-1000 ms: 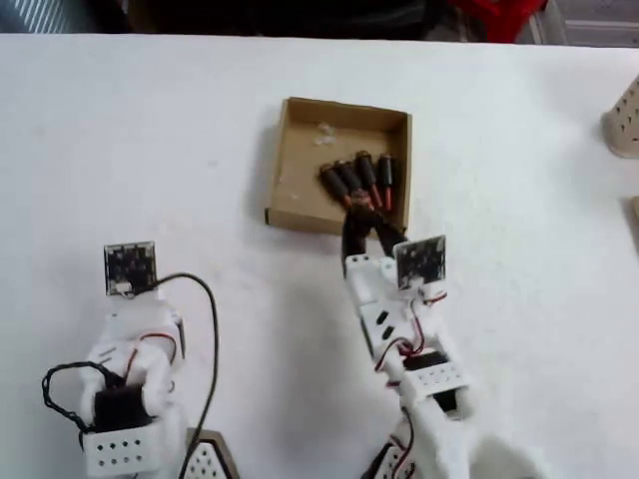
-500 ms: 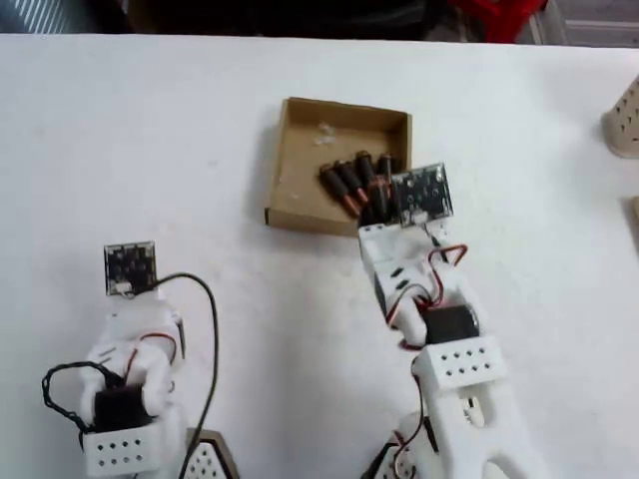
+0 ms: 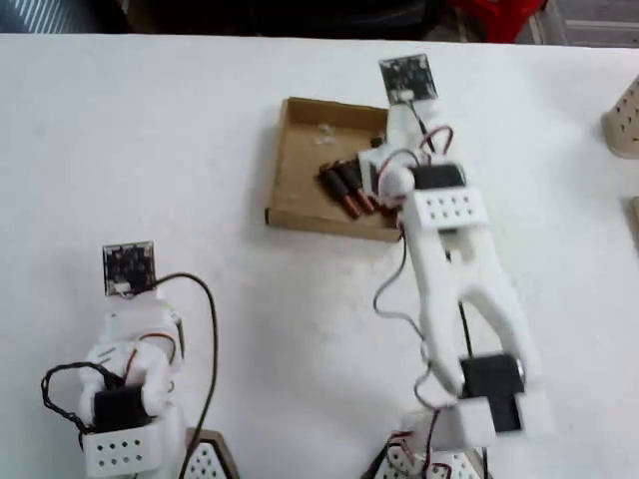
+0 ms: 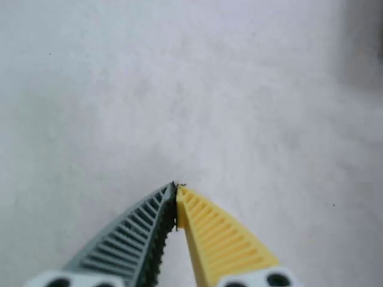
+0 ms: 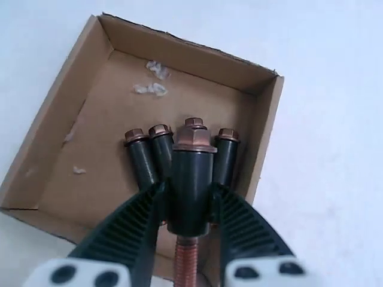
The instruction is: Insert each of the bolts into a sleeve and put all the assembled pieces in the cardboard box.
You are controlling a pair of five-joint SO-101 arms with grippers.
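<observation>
My right gripper [image 5: 188, 191] is shut on a black sleeve with a copper bolt through it [image 5: 190, 173] and holds this assembled piece above the cardboard box [image 5: 102, 137]. Several more assembled pieces [image 5: 146, 158] lie side by side on the box floor just beneath it. From above, the right arm [image 3: 444, 230] stretches across the near right part of the box [image 3: 329, 108], covering some of the pieces [image 3: 344, 190]. My left gripper [image 4: 175, 192] is shut and empty, close over the bare white table. The left arm [image 3: 130, 379] sits folded at the near left.
Small white scraps [image 5: 152, 81] lie at the far side of the box floor. A beige perforated object [image 3: 624, 120] stands at the table's right edge. A black cable [image 3: 212, 339] loops beside the left arm. White table surrounds the box.
The right arm has extended away from its base, from the box's near edge to over the box, carrying the held piece. The left arm has not moved.
</observation>
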